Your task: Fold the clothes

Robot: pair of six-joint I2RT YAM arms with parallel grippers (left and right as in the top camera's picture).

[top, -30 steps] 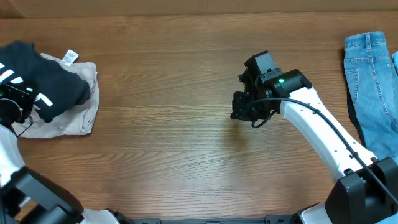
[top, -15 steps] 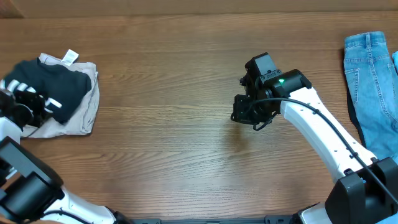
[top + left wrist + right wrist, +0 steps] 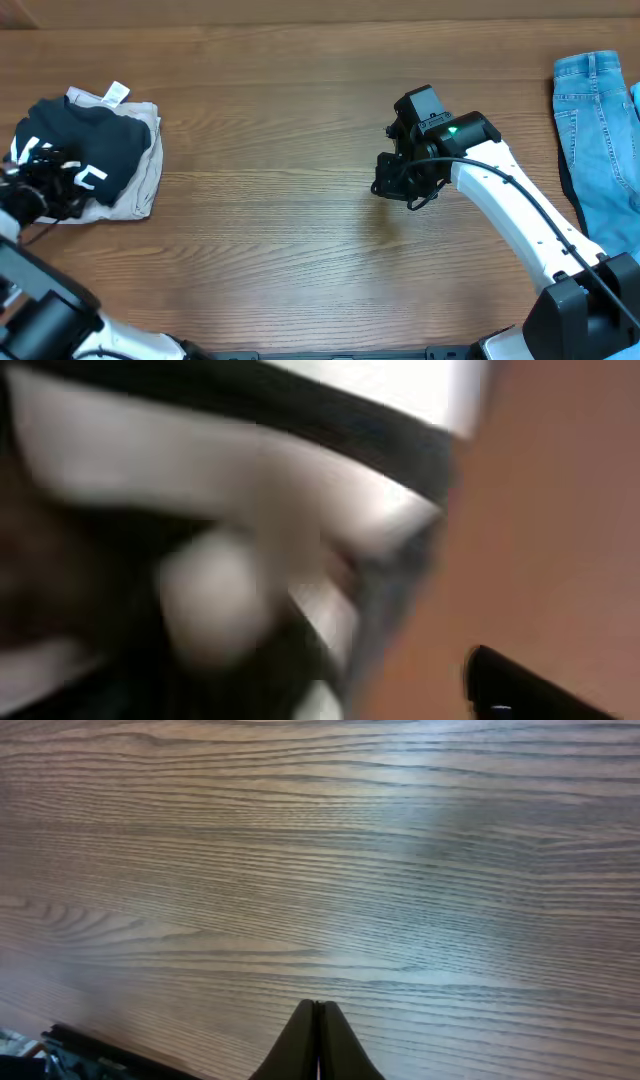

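The clothes, a dark navy-black T-shirt (image 3: 95,140) with white lettering, lie bunched on top of beige shorts (image 3: 140,185) at the table's far left. My left gripper (image 3: 50,185) sits at the shirt's near-left edge, over the white letters. The left wrist view is heavily blurred: dark and white cloth (image 3: 200,560) fills it, and one black fingertip (image 3: 520,685) stands far out to the right over bare wood, so the jaws are spread. My right gripper (image 3: 395,180) hovers over bare table at centre right, its fingers (image 3: 318,1020) pressed together on nothing.
Light blue jeans (image 3: 600,130) lie at the right edge of the table. A white tag (image 3: 115,93) sticks out at the back of the shorts. Bare wood (image 3: 280,200) stretches between the two arms.
My left gripper has shifted right with the shirt, bunching it further onto the shorts, and its jaws have spread apart. The right arm has not moved.
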